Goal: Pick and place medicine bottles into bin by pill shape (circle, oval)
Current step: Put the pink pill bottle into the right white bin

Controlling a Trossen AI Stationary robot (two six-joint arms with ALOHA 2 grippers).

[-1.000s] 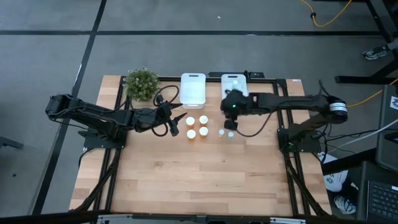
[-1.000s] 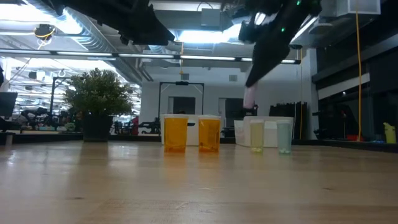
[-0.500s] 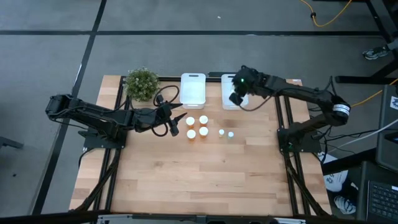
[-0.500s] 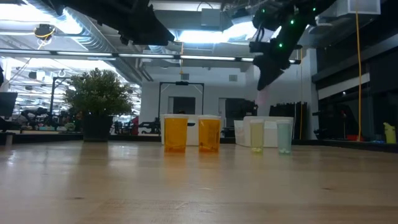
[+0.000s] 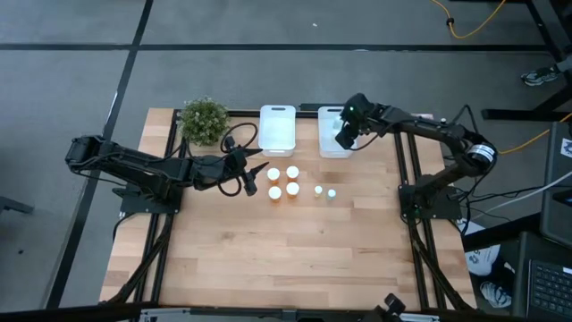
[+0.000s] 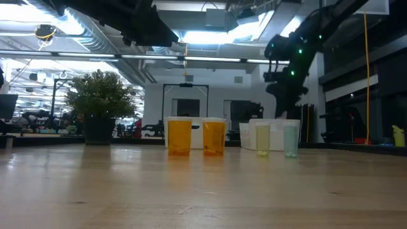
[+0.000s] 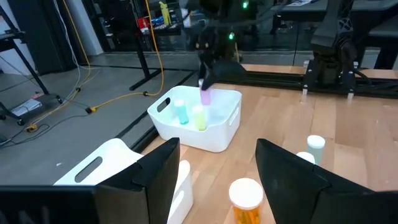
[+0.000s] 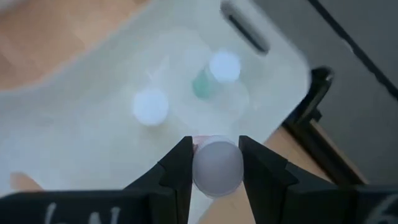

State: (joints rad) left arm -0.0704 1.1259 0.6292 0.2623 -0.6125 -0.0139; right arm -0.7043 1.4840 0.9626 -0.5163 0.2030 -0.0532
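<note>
Pale wood makes up the tabletop (image 5: 268,250), seen from above in the centre of the frame. Near its upper edge sit two white bins: the left bin (image 5: 277,128) and the right bin (image 5: 329,143), with a small potted plant (image 5: 204,120) to the left of them.

The right gripper (image 5: 345,139) hangs over the right bin at upper centre-right of the overhead frame. Its jaws are pinching a white-capped pink bottle (image 8: 217,167), which fills the lower middle of the right wrist view, held just above the bin's inside. Below it in the bin stand two pale bottles, one with a green body (image 8: 213,73) and one seen as a white cap (image 8: 150,106). In the left wrist view the pink bottle appears at upper centre, hanging at the bin's rim beside those two.

Just below the bins, in the middle of the overhead frame, stand four orange bottles with white caps (image 5: 282,182) in a tight square, and to their right two smaller pale bottles (image 5: 324,191) side by side.

The left gripper (image 5: 253,179) waits just left of the orange bottles, its jaws spread and holding nothing.
</note>
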